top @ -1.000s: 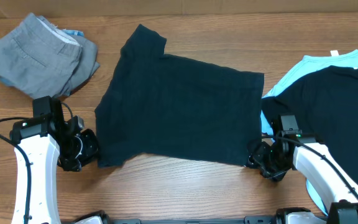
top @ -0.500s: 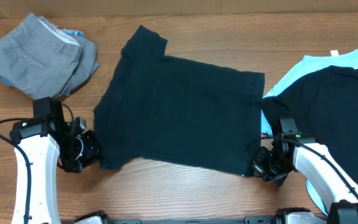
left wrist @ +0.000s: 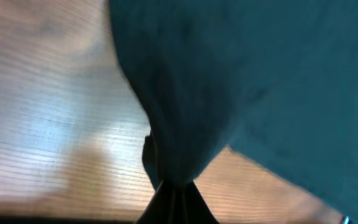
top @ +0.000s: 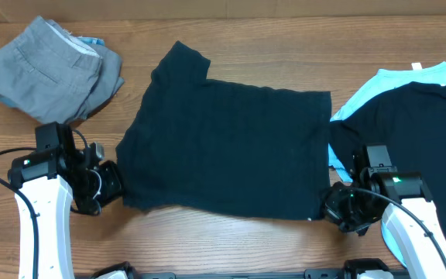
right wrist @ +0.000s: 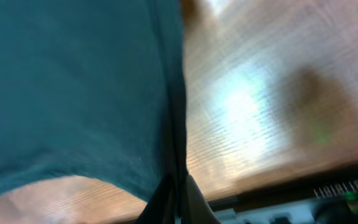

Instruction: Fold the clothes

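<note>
A dark teal t-shirt (top: 231,147) lies partly on the wooden table (top: 231,240), its near edge held up by both grippers, with one sleeve toward the back left. My left gripper (top: 117,188) is shut on its near left corner; in the left wrist view the cloth (left wrist: 241,74) bunches into the closed fingertips (left wrist: 176,190). At the near right corner my right gripper (top: 327,209) is shut on the hem, and the right wrist view shows the shirt's edge (right wrist: 73,81) running down into the pinched fingers (right wrist: 178,186).
A crumpled grey pair of shorts (top: 49,70) sits at the back left. On the right edge lies a light blue garment (top: 409,77) with a dark one (top: 416,132) on top, close to my right arm.
My right gripper has closed on the shirt's near right corner and drawn it slightly right and toward the front. The near hem now is straighter. The left arm has barely moved.
</note>
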`<state>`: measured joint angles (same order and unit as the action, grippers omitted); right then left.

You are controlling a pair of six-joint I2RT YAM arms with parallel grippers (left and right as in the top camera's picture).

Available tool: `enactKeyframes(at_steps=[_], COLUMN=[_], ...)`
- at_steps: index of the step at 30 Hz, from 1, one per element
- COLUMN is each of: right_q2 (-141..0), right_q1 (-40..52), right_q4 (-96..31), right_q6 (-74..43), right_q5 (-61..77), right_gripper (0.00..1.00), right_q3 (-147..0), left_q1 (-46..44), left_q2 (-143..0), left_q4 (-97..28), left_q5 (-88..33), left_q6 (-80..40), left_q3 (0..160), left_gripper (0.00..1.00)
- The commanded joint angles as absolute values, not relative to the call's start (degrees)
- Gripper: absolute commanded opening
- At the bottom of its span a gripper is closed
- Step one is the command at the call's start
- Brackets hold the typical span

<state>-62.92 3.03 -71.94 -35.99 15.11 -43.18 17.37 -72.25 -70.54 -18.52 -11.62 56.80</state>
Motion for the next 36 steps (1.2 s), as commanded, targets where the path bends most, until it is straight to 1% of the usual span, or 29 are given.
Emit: enactKeyframes(at_steps=[1, 7, 11, 15, 23, 30, 32, 33, 34, 35, 36], right_q2=[-62.8, -66.9, -71.9, -76.9, -81.8, -81.8, -81.8, -81.8, -81.8, -81.8, -81.8], right_q1=[2.9, 2.9, 2.9, 2.8, 1.4, -2.1, -2.2, -2.2, -2.2, -2.2, -2.2], right_q4=[-67.9, -56.9, -50.8, -43.7, -33.0, -31.1, -31.2, -31.1, -31.1, -31.1, -31.1], right_q6=[-36.5, -41.4, -43.7, -44.0, -43.0, -42.9, -42.9, -42.9, -42.8, -42.3, -41.0], right_q5=[15.4, 15.5, 14.2, 14.0, 12.5, 13.0, 13.1, 13.2, 13.2, 13.4, 14.1], right_gripper=[0.04, 0.04, 0.04, 0.04, 0.04, 0.04, 0.04, 0.07, 0.21, 0.48, 0.67], right_q3=[-44.4, -44.3, -44.3, -44.3, -44.3, -44.3, -44.3, -44.3, -44.3, -44.3, -44.3], left_q1=[16.8, 13.1, 11.1, 10.4, 10.4, 9.8, 9.3, 9.1, 8.9, 8.6, 8.6], left_q2=[-71.5, -72.8, -75.0, -77.9, -82.0, -83.2, -83.2, -83.2, -83.2, -83.2, -83.2], left_q4=[-65.6, -56.8, -53.7, -50.3, -42.9, -40.2, -39.5, -39.3, -39.1, -39.0, -38.9], left_q5=[-22.5, -21.9, -17.3, -14.5, -15.2, -16.6, -16.6, -16.6, -16.5, -16.5, -16.4], left_q6=[-10.9, -10.9, -10.9, -10.9, -11.0, -11.2, -11.2, -11.2, -11.2, -11.2, -11.1], left_q3=[58.0, 58.0, 58.0, 58.0, 58.0, 58.0, 58.0, 58.0, 58.0, 58.0, 58.0], left_gripper=[0.04, 0.04, 0.04, 0.04, 0.04, 0.04, 0.06, 0.1, 0.17, 0.32, 0.47])
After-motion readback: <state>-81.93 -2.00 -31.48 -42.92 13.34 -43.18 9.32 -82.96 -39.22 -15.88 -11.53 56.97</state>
